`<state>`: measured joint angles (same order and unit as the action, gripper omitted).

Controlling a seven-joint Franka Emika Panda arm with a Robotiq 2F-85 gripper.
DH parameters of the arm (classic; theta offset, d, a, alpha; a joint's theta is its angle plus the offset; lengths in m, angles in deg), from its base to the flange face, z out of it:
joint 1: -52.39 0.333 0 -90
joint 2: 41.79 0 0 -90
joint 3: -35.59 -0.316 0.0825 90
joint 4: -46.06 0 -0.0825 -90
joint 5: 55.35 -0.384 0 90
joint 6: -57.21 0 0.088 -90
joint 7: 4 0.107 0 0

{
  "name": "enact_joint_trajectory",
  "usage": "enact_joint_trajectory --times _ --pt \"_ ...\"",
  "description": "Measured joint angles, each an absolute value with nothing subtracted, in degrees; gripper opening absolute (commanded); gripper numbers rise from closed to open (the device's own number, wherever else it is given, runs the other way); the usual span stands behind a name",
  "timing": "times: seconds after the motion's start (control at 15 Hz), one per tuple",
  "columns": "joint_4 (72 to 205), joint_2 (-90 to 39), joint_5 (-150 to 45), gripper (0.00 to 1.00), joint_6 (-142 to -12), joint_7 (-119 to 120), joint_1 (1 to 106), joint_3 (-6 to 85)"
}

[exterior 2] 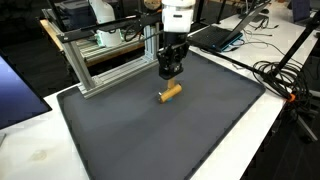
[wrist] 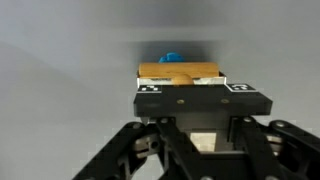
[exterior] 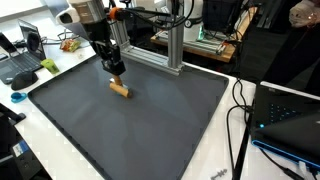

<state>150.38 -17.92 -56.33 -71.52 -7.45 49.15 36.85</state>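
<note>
The black gripper [exterior: 116,70] holds a small tan wooden mallet [exterior: 120,89] above the dark grey mat [exterior: 150,120]. Its jaws are partly closed. A blue piece [wrist: 171,58] peeks out, mostly hidden.

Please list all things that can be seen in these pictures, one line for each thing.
mallet: 1, orange-brown, held in the hand above the mat; the wrist view shows a blue part behind it
mat: 1, dark grey, covering the table top
table: 1, white, edge visible around the mat
frame: 1, silver metal, along the far edge of the mat
laptops: at least 3, dark, around the mat in both exterior views
cables: several, black, on the table beside the mat
arm: 1, white and black, reaching over the mat
hand: 1, black, partly closed, holding the mallet
</note>
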Motion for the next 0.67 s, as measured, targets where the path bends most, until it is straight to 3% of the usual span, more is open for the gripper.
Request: enact_joint_trajectory --times 0.67 --pt "149.01 -16.83 -56.33 0.22 -62.95 -7.45 49.13 36.83"
